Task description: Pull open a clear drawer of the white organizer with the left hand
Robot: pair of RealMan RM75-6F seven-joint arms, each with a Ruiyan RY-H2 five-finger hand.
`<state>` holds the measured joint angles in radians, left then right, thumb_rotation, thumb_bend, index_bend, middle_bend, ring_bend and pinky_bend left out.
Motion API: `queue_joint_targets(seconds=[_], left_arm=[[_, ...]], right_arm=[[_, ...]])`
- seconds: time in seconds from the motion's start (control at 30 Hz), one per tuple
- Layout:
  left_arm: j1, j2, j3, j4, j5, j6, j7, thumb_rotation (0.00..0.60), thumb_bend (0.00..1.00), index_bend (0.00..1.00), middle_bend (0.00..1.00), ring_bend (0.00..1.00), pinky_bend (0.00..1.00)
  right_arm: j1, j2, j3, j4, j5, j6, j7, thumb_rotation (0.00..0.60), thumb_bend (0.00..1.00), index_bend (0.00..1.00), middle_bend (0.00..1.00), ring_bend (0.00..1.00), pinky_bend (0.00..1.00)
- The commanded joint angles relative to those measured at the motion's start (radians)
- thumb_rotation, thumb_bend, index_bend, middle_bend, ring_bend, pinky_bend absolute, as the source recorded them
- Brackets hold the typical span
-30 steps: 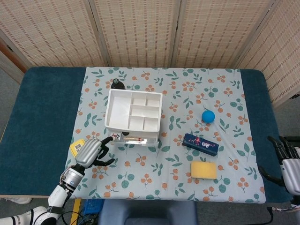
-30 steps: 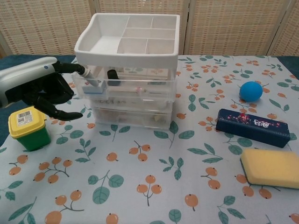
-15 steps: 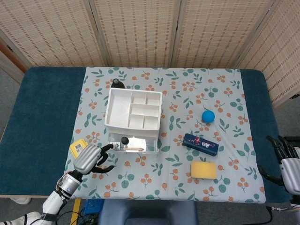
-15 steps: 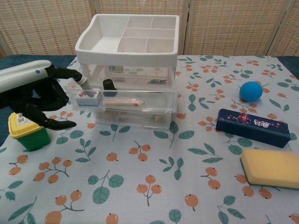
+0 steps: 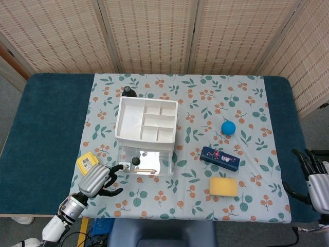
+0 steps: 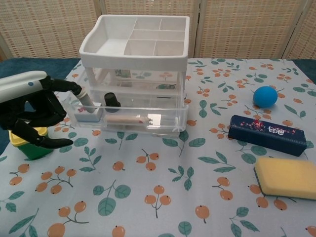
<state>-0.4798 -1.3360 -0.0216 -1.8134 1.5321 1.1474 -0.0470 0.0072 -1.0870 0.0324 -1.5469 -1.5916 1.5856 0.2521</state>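
The white organizer [image 5: 146,120] [image 6: 136,44] stands on the floral cloth, with an open compartment tray on top. Its upper clear drawer [image 5: 143,165] [image 6: 129,116] is drawn far out toward me and holds a black cap, a pinkish stick and a small white item. My left hand [image 5: 97,180] [image 6: 30,118] is at the drawer's left front corner, fingers curled, with one fingertip [image 6: 80,92] hooked on that corner. My right hand [image 5: 317,183] rests at the table's right edge, fingers apart, holding nothing, far from the organizer.
A green tub with a yellow lid [image 5: 87,162] [image 6: 29,147] sits just under my left hand. A blue ball [image 6: 265,96], a dark blue case [image 6: 269,135] and a yellow sponge [image 6: 286,177] lie to the right. A black bottle [image 5: 127,91] stands behind the organizer.
My left hand has moved toward me, and the upper clear drawer has slid out with it, from nearly closed to far open. The right hand has not moved.
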Motion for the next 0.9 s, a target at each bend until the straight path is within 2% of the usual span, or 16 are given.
queue_joint_targets(seconds=[0.03,0.33,0.57,0.73,0.9], left_arm=[[0.001,0.003,0.002,-0.003,0.003,0.002,0.0,0.6,0.21,0.36,0.91,1.0,1.0],[0.005,0.03,0.012,-0.029,0.021,0.012,0.015,0.6,0.21,0.27,0.91,1.0,1.0],[0.011,0.104,0.011,-0.074,0.08,0.054,0.036,0.6,0.21,0.26,0.91,1.0,1.0],[-0.025,0.169,-0.026,-0.083,0.134,0.059,0.06,0.6,0.21,0.3,0.91,1.0,1.0],[-0.094,0.189,-0.082,-0.034,0.176,0.03,0.089,0.6,0.21,0.33,0.91,1.0,1.0]], right_arm=[[0.0,0.0,0.0,0.0,0.0,0.0,0.0,0.6,0.29,0.0,0.13,0.01,0.07],[-0.003,0.02,0.005,-0.013,-0.003,0.013,-0.018,0.6,0.29,0.0,0.13,0.01,0.07],[-0.004,0.029,0.006,-0.023,-0.006,0.018,-0.025,0.6,0.29,0.0,0.13,0.01,0.07],[-0.003,0.031,0.008,-0.024,-0.014,0.024,-0.026,0.6,0.29,0.0,0.13,0.01,0.07],[-0.006,0.038,0.013,-0.033,-0.021,0.044,-0.024,0.6,0.29,0.0,0.13,0.01,0.07]])
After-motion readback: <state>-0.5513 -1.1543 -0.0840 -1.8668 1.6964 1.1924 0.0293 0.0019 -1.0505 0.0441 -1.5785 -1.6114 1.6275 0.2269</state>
